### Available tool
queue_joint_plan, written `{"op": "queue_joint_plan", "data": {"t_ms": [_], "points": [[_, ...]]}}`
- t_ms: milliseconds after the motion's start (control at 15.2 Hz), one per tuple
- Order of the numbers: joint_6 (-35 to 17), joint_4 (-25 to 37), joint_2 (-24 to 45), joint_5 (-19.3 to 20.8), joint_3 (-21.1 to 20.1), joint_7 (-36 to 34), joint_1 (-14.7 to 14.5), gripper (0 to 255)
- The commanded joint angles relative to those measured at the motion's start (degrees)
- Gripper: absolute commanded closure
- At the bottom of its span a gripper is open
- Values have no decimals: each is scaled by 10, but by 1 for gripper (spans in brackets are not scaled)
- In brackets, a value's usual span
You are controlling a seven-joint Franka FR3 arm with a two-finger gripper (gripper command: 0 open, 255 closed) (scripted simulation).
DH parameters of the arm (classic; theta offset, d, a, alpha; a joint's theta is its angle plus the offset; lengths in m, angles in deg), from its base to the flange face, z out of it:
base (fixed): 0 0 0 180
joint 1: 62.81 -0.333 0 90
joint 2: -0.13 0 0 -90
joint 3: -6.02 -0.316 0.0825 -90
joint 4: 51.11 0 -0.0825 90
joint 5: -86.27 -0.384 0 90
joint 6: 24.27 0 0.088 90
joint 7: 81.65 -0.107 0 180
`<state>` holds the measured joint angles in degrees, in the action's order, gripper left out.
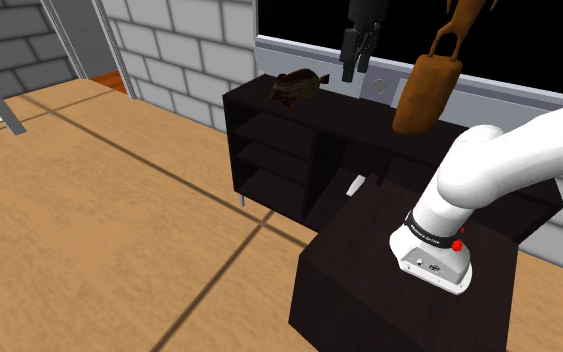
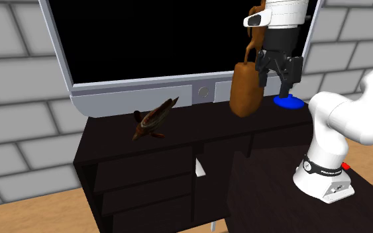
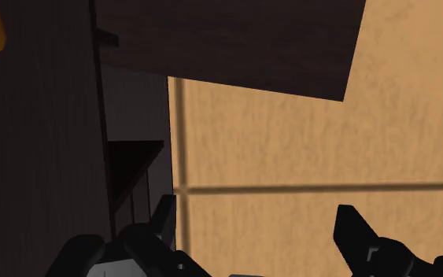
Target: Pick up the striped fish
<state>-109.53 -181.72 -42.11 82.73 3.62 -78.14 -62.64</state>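
The tall brown ornament [image 2: 244, 86] is standing some way off from my fingers, toward the screen and my stand's end. I'm hovering over the cabinet [image 2: 105, 142] with the fingers spread apart, clasping nothing.

The striped fish [image 2: 153, 119], dark brown, is lying on the cabinet's top toward the end away from my stand [image 1: 369, 260], well apart from me, tail lifted toward the screen [image 2: 145, 40].

Here's what I'm worrying about:
- **Ornament:** it's sitting on the far side of me from the fish, so heading straight for the fish would likely clear it. I'm judging that I don't need to pass in front of it or over it.
- **Screen:** it's filling the back edge of the cabinet. Coming down with the wrist leaning that way could mean a bump against its grey frame.
- **Fish:** it's looking slim and tilted. A finger landing on it instead of beside it could be skidding it toward the front edge and off onto the wooden floor [image 3: 290, 142].

A blue disc [image 2: 288, 101] is resting beyond the ornament, far from my fingers, and it's not bothering the route.
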Motion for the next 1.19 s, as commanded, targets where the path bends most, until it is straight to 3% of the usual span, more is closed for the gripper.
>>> {"op": "queue_joint_plan", "data": {"t_ms": [0, 594, 1122], "points": [[0, 0, 0, 0, 0, 0, 0, 0], [-171, -84, 28, 112, 60, 145, 14, 0], [-345, -101, 114, 196, 121, 254, 30, 0]]}}
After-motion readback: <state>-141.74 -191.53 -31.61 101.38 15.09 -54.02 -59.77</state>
